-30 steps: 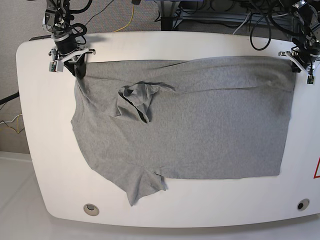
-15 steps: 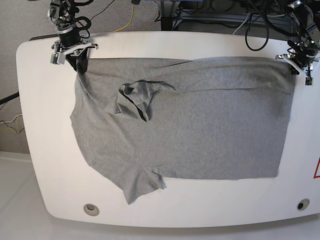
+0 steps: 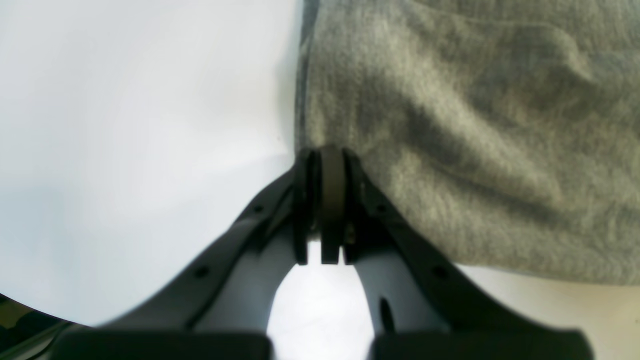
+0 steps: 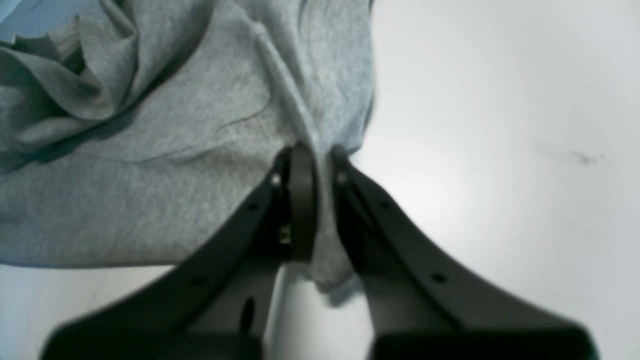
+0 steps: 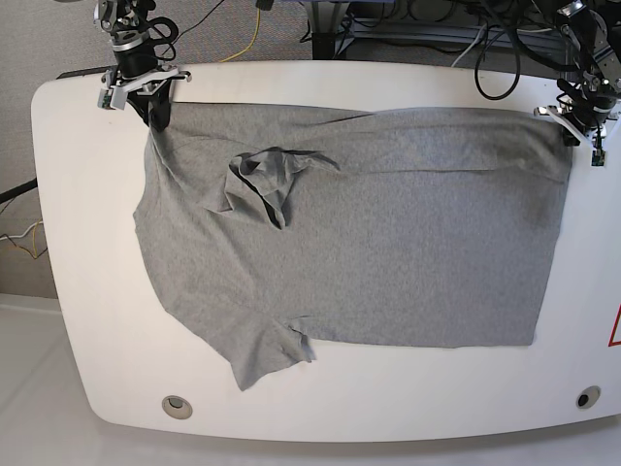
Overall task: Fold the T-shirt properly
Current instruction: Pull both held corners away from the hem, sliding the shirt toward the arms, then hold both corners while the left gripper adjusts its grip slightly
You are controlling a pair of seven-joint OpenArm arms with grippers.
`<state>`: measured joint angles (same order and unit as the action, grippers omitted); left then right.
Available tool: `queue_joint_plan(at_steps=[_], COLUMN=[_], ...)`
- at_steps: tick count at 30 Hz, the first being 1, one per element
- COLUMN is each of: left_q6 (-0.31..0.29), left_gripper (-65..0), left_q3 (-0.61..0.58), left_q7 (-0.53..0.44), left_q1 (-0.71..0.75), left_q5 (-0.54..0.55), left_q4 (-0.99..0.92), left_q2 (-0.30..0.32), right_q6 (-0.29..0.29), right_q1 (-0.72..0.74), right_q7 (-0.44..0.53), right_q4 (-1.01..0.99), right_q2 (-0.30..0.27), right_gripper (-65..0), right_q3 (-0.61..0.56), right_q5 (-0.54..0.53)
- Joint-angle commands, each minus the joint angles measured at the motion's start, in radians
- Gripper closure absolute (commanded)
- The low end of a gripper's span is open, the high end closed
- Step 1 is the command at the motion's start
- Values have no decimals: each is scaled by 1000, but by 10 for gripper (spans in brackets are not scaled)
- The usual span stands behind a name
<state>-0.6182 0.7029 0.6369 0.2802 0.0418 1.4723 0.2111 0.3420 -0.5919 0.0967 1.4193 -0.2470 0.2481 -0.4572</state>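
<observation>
The heather-grey T-shirt [image 5: 388, 233] lies spread across the white table [image 5: 87, 243], with a crumpled bunch [image 5: 267, 175] near its upper left and a sleeve [image 5: 262, 354] sticking out at the lower left. My right gripper [image 5: 155, 109] is shut on the shirt's far left corner; in the right wrist view [image 4: 315, 165] cloth [image 4: 150, 150] is pinched between the jaws. My left gripper [image 5: 572, 124] is shut on the far right corner; in the left wrist view [image 3: 325, 160] the shut jaws meet the shirt's edge [image 3: 450, 125].
Cables and equipment [image 5: 408, 29] lie beyond the table's far edge. Two round holes [image 5: 176, 406] [image 5: 587, 397] sit near the front corners. A red mark [image 5: 614, 325] shows at the right edge.
My right gripper has moved toward the far edge of the table, dragging the shirt's far left corner with it; the left part of the shirt has slid a little farther back.
</observation>
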Motion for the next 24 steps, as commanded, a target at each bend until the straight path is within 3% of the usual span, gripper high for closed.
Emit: queue_joint_plan(at_steps=[1,10,24], left_q6=[-42,-42,-42], left_gripper=[-16,-16,-16], left_q3=[-22,-25,-70], left_q7=[137,137,137], left_q1=[24,27,50], left_q5=[-53,-53,-53], left_q4=[-28,-28,-28], left_q2=[-26,-46,-51], right_q6=[-74,-70,-71], right_q1=[-55,-50,-9], right_q7=[-415,-348,-349], right_q4=[-101,-185,-182], right_q2=[5,4,-2], right_gripper=[0,0,0], right_q3=[-3,27,27], right_q5=[100,100,100])
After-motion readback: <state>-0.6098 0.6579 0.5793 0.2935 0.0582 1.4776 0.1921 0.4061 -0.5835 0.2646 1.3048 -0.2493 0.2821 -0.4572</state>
